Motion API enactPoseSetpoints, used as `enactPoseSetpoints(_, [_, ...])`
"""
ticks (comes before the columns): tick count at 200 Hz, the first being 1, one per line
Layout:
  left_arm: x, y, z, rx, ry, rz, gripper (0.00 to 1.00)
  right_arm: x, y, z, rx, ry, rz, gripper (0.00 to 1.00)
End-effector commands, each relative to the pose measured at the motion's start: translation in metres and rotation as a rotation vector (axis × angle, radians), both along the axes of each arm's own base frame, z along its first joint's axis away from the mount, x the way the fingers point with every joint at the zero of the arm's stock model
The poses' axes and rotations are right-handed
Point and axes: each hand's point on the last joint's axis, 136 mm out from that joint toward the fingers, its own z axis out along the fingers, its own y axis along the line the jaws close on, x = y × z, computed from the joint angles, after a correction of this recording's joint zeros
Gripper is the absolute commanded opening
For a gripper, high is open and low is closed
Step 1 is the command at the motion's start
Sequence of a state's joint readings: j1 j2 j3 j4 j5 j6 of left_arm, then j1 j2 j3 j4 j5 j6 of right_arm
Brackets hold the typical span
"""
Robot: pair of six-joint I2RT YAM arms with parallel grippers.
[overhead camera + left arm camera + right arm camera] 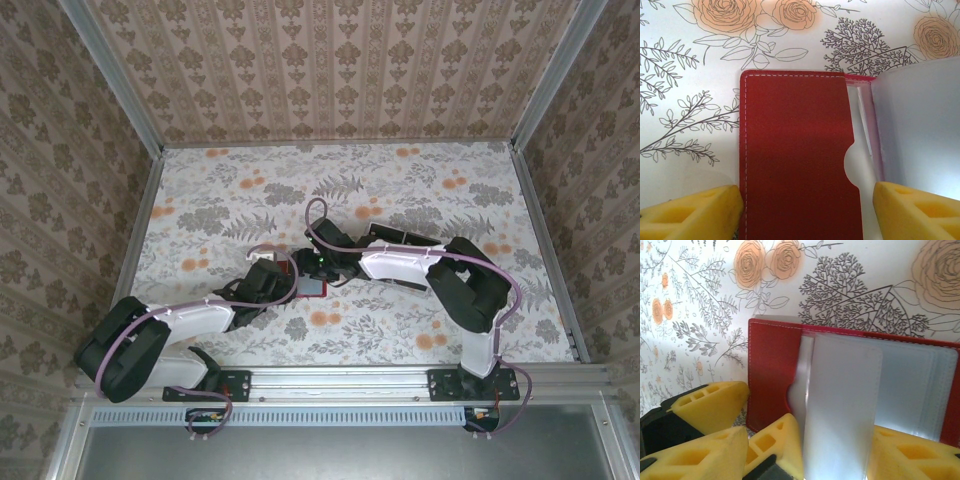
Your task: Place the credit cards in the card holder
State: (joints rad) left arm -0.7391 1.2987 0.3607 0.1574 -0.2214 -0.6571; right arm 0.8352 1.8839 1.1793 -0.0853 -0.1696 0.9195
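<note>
Card holder [312, 284]: lies open on flowered table [420, 190], mid-field, where both arms meet. Shows red flap [795, 150] with white stitching and curved thumb notch [852, 167], clear sleeves alongside. Left gripper [807, 195]: straddles red flap, yellow fingers apart, one touching holder's outer edge, other just past notch on clear plastic; cannot tell whether pinching or merely resting. Right gripper [815, 437]: hangs low over holder, fingers spread wide, with clear sleeve leaf [842, 405] standing up between them, tilted off remaining sleeves.
</note>
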Motion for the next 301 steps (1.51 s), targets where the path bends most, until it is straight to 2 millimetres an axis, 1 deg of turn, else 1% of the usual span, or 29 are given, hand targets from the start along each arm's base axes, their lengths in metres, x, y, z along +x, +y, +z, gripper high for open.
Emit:
enactPoseSetpoints(1, [-0.031,0.004,-0.024,0.030,0.146,-0.061,0.74,0.002,0.012,0.018,0.042,-0.020,0.010,0.62])
enactPoseSetpoints(23, [-0.037,0.013,-0.009,0.019,0.121,-0.048,0.78,0.001,0.015,0.026,0.064,-0.032,0.010,0.62])
enactPoseSetpoints(43, [-0.042,0.028,0.007,-0.004,0.076,0.000,0.80,0.001,0.021,0.033,0.080,-0.037,0.016,0.62])
enactPoseSetpoints(65, [-0.047,0.046,0.021,-0.047,0.028,0.070,0.82,0.000,0.030,0.039,0.099,-0.039,0.028,0.62])
enactPoseSetpoints(88, [-0.048,0.059,0.030,-0.088,0.006,0.138,0.83,-0.002,0.042,0.043,0.117,-0.037,0.046,0.62])
enactPoseSetpoints(109, [-0.047,0.063,0.032,-0.112,0.010,0.172,0.84,-0.005,0.056,0.047,0.128,-0.036,0.069,0.62])
enactPoseSetpoints(138, [-0.045,0.064,0.031,-0.129,0.022,0.194,0.85,-0.009,0.071,0.039,0.118,-0.022,0.092,0.62])
enactPoseSetpoints(172, [-0.043,0.070,0.035,-0.116,0.016,0.230,0.85,-0.009,0.080,0.029,0.115,-0.008,0.094,0.62])
enactPoseSetpoints(210, [-0.041,0.083,0.046,-0.097,-0.026,0.276,0.85,-0.006,0.083,0.008,0.088,0.015,0.085,0.62])
enactPoseSetpoints(231, [-0.042,0.086,0.051,-0.104,-0.048,0.283,0.85,-0.005,0.083,-0.003,0.072,0.026,0.080,0.62])
enactPoseSetpoints(254, [-0.042,0.085,0.050,-0.113,-0.049,0.283,0.86,-0.004,0.083,-0.010,0.065,0.034,0.077,0.62])
enactPoseSetpoints(275, [-0.041,0.082,0.048,-0.123,-0.045,0.274,0.86,-0.003,0.083,-0.002,0.072,0.022,0.083,0.62])
enactPoseSetpoints(292, [-0.038,0.077,0.048,-0.129,-0.041,0.258,0.87,0.000,0.082,0.016,0.092,-0.010,0.090,0.62])
enactPoseSetpoints(301, [-0.036,0.074,0.049,-0.132,-0.040,0.247,0.88,0.002,0.080,0.028,0.105,-0.032,0.091,0.62])
